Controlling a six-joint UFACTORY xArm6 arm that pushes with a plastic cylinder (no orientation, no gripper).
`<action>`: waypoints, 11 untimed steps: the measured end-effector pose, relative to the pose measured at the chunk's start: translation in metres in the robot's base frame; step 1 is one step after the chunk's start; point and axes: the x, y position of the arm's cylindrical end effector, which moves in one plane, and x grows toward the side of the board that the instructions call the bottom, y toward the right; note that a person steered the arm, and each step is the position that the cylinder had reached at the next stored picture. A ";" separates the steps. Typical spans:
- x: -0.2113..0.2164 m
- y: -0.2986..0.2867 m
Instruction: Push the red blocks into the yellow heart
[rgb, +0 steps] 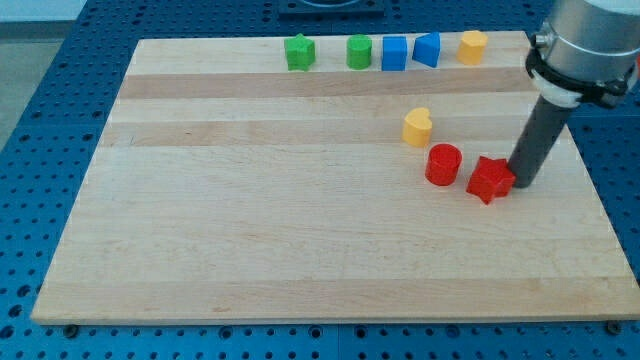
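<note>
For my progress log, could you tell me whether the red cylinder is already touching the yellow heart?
No: the red cylinder sits just below the yellow heart, with a sliver of board visible between them.

Crowded right, open left
The red cylinder (443, 164) and red star (489, 179) stand between my tip (522, 184) and the yellow heart (417, 127); the bench's (250, 220) left lies open.

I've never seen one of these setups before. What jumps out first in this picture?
Likely the dark rod coming down at the view's right: my tip sits against the right side of the red star block, with the red cylinder just to its left. Above those lies a yellow heart. Along the wooden board's top edge runs a row of green, blue and yellow blocks.
</note>
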 end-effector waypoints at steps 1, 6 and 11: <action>-0.017 -0.009; 0.030 -0.014; 0.016 -0.058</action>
